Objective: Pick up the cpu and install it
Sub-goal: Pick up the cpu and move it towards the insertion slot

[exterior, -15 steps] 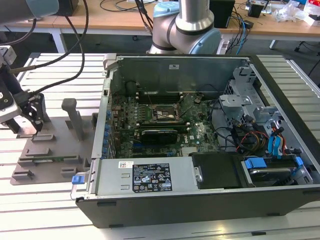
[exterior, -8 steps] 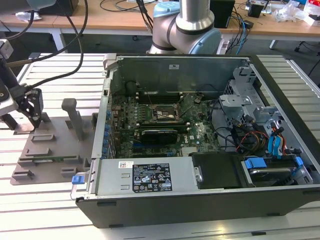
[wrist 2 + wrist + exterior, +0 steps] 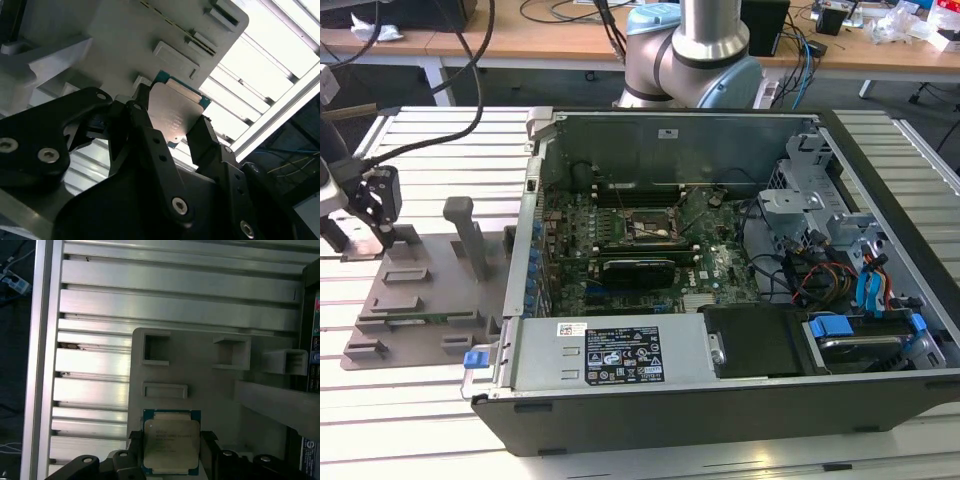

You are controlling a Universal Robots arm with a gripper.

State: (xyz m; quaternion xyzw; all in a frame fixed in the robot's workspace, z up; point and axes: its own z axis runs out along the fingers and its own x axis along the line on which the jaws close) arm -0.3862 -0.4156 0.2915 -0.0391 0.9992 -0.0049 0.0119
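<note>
The cpu point(image 3: 175, 112), a flat square chip with a silvery top and a green rim, sits between my gripper's point(image 3: 172, 121) black fingers point(image 3: 145, 125) in both wrist views. The fingers press on two opposite edges of the cpu point(image 3: 170, 440), so the gripper point(image 3: 171, 441) is shut on it. The chip is held clear of the grey plastic tray point(image 3: 215, 395) below it. In the exterior view the gripper point(image 3: 382, 232) hangs over the tray's point(image 3: 420, 300) far corner at that view's left. The black-framed motherboard socket point(image 3: 645, 228) lies inside the open computer case.
The open computer case point(image 3: 720, 400) fills the exterior view's middle and right, with cables and drive bays point(image 3: 850, 270) at its right. Upright posts point(image 3: 465, 232) rise from the tray. The ribbed aluminium table point(image 3: 420, 420) carries it all. The arm's base point(image 3: 695, 50) stands behind the case.
</note>
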